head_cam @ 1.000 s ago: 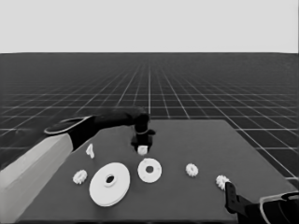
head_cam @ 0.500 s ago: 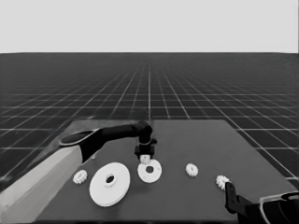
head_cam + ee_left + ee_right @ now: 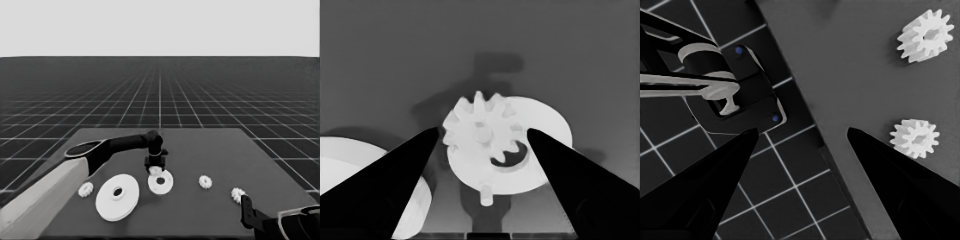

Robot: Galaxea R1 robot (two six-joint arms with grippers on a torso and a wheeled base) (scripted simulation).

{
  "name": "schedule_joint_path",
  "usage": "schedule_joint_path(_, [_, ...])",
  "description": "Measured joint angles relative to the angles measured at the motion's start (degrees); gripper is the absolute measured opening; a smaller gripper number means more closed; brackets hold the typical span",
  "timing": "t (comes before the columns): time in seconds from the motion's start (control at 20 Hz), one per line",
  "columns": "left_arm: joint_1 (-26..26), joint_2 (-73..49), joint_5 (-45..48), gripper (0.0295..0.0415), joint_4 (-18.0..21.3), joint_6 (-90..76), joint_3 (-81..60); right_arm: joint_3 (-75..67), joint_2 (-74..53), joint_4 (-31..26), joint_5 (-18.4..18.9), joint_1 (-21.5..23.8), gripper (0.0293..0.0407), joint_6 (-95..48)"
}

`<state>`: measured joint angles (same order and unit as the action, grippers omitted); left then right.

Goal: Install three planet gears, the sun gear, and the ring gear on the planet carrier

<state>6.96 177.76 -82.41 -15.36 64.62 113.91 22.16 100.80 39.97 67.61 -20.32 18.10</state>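
Dark table (image 3: 210, 150) | left gripper (image 3: 155, 165) spread over gear (image 3: 482, 132) on smaller round part (image 3: 161, 183) | right gripper (image 3: 800, 165) open, parked

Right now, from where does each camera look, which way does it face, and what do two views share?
Head view: above the table's near side, facing across it; left arm reaching in.
Left wrist view: on that arm, looking down between the left gripper fingers at a gear on the smaller round part.
Right wrist view: right gripper at the table corner, two gears.
Shared: head and left wrist views show the gear.
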Motion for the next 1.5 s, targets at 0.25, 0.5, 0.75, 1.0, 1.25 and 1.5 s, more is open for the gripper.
schedule_joint_path(0.25, [0.00,0.00,0.00,0.0385,0.00,0.00,0.01,0.00,0.00,0.00,0.00,0.00,0.0385,0.00])
schedule_joint_path(0.5, [-7.23,-2.19,-3.84,0.0385,6.16,3.68,-6.68,0.00,0.00,0.00,0.00,0.00,0.0385,0.00])
schedule_joint_path(0.75, [-8.14,-2.25,-4.17,0.0385,7.08,3.81,-6.93,0.00,0.00,0.00,0.00,0.00,0.0385,0.00])
schedule_joint_path(1.0, [-6.50,-52.80,-1.99,0.0385,6.06,-4.88,-48.21,0.00,0.00,0.00,0.00,0.00,0.0385,0.00])
schedule_joint_path(1.25, [-6.36,-57.72,-0.35,0.0385,7.00,-14.13,-44.14,0.00,0.00,0.00,0.00,0.00,0.0385,0.00])
schedule_joint_path(1.5, [4.90,-54.42,7.62,0.0385,-1.03,-16.09,-37.42,0.00,0.00,0.00,0.00,0.00,0.0385,0.00])
